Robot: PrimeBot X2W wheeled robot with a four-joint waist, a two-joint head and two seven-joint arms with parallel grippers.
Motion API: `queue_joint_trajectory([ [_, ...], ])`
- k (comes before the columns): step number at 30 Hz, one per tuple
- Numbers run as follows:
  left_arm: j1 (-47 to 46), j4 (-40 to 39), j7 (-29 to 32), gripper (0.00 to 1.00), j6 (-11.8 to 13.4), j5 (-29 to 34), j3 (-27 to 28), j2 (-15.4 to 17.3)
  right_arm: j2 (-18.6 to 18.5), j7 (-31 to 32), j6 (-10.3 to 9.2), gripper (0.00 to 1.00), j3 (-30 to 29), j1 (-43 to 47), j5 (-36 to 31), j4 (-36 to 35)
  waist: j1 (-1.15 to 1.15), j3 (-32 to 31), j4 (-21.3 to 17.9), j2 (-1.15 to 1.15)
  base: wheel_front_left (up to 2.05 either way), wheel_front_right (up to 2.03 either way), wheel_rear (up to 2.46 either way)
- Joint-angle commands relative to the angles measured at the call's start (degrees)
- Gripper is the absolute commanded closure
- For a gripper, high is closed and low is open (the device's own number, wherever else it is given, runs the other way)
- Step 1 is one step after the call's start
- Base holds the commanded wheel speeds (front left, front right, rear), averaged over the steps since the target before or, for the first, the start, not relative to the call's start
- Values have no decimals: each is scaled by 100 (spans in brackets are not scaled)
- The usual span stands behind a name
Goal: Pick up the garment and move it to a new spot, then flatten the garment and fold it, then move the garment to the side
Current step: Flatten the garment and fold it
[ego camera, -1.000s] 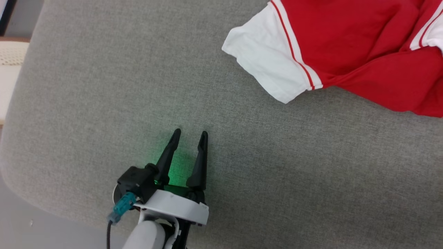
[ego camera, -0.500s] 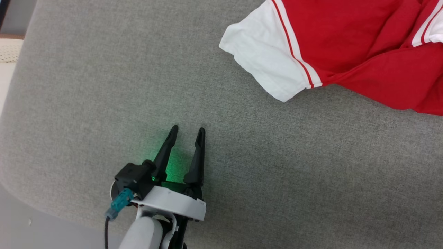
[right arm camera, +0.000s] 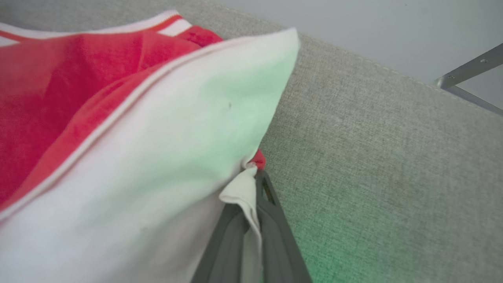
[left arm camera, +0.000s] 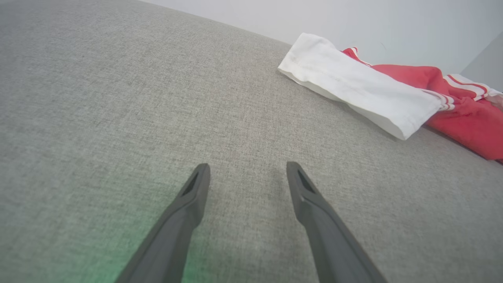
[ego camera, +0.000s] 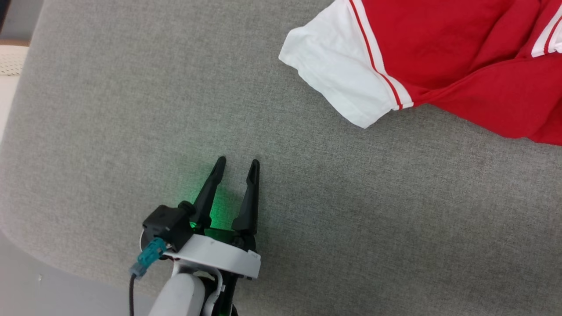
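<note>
Pick-up step: my right tool (right arm camera: 256,179) is clamped on the white sleeve (right arm camera: 165,149) edge of the shirt (right arm camera: 59,78), bunched just ahead-left of it on the table (right arm camera: 373,157); my left tool (ego camera: 237,162) is released and idle, shirt well ahead-right of it; next I lift and carry, minding that thin pinch.

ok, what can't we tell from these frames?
Head view: garment runs off the top and right edges, so its full outline is unknown.
Right wrist view: white sleeve, close and blurred, covers one fingertip of the right gripper; grip depth unclear.
Left wrist view: near sleeve hides much of the red body.
</note>
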Motion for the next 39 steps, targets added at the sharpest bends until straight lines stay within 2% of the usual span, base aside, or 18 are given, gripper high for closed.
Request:
queue_joint_trajectory([
  [1,-60,-28,1,0,9,-45,1,-13,10,41,-6,100,119,35,6,119,0,17,5,0,0,0,0],
  [11,-21,-83,1,0,99,-67,46,-11,37,-534,-6,100,240,-128,167,-49,0,-54,-137,0,0,0,0],
  [17,21,-142,1,0,113,35,135,-11,-99,-935,-6,100,355,-5,298,-335,0,-200,-338,0,0,0,0],
  [27,30,-191,1,0,57,242,296,0,-430,-1346,-6,100,431,323,366,-923,0,-389,-715,0,0,0,0],
  [36,81,-266,0,0,89,307,363,75,-954,-1525,-6,100,105,1104,515,-1355,0,-472,-876,0,0,0,0],
  [39,104,-302,0,0,114,307,381,107,-1015,-1613,-6,100,-97,1441,619,-1463,0,-493,-930,0,0,0,0],
])
